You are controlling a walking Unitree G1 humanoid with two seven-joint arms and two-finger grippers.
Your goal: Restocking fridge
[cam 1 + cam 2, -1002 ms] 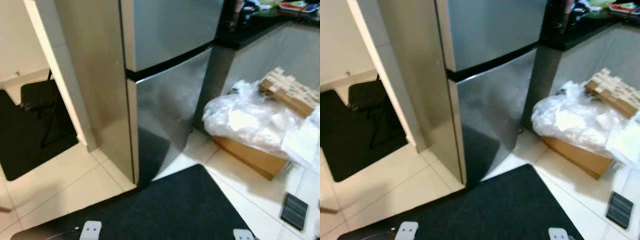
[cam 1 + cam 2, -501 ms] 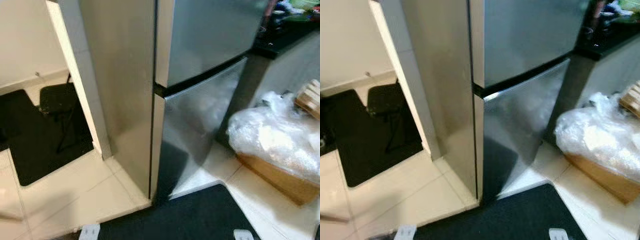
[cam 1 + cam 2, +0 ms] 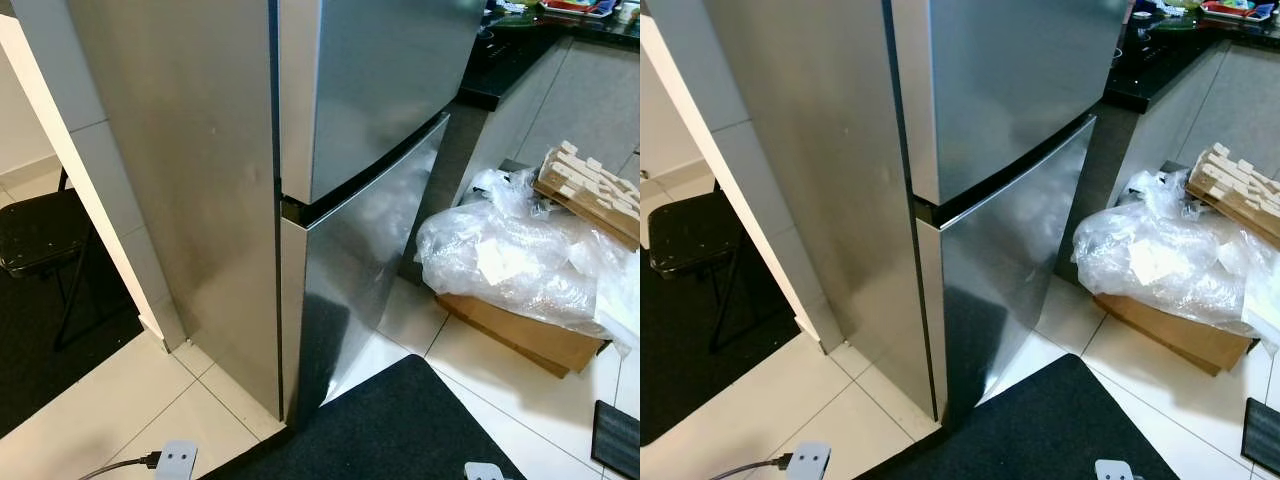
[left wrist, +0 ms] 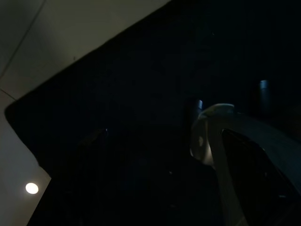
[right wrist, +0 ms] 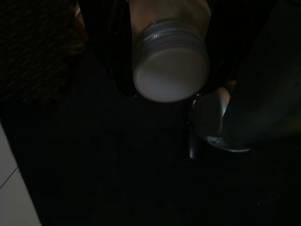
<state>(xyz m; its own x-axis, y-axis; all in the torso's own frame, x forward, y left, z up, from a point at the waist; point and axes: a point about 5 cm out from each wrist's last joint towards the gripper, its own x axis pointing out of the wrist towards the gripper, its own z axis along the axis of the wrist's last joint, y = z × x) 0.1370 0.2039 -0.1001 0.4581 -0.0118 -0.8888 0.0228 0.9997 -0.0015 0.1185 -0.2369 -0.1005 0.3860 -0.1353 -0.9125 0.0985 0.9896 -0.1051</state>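
A jar with a silver screw lid (image 5: 170, 66) sits clamped between the two black fingers (image 5: 117, 70) of the right end effector (image 5: 167, 56), lid end toward the wrist camera, held low over the dark floor mat (image 3: 400, 430). The stainless two-door fridge (image 3: 300, 170) stands straight ahead of the robot, both its upper and lower doors shut, its near corner at the mat's far edge; the jar is down by the robot's right side, well apart from the fridge doors. The left end effector hangs idle over the same mat in deep shade, and I cannot tell whether its fingers are parted or together. To the right of the fridge a black-topped bench (image 3: 520, 50) carries assorted items too small to make out. On the pale tiled floor (image 3: 120, 410) below it lies a flat cardboard box (image 3: 525, 335) with a heap of clear plastic wrap (image 3: 510, 260) on top and a stack of wooden blocks (image 3: 590, 190) behind. Left of the fridge, past a white wall edge (image 3: 90, 200), a black chair (image 3: 40, 235) stands on dark flooring.
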